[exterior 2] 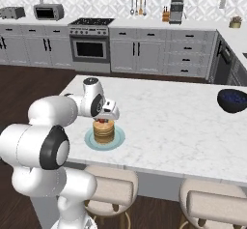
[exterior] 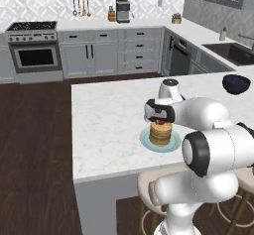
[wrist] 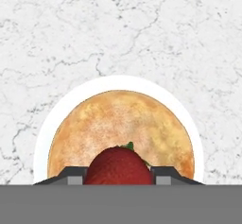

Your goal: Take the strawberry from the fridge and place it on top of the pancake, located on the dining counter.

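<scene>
My pincer (wrist: 118, 176) clamps the small red strawberry (wrist: 118, 167) directly above the round tan pancake stack (wrist: 120, 124) — I should lower until contact, centred, then release gently.

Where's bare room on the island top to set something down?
Bare marble on the dining counter between the pancake and the dark blue bowl, and behind the stack. Crowded over the plate, where the gripper holds the strawberry.
</scene>
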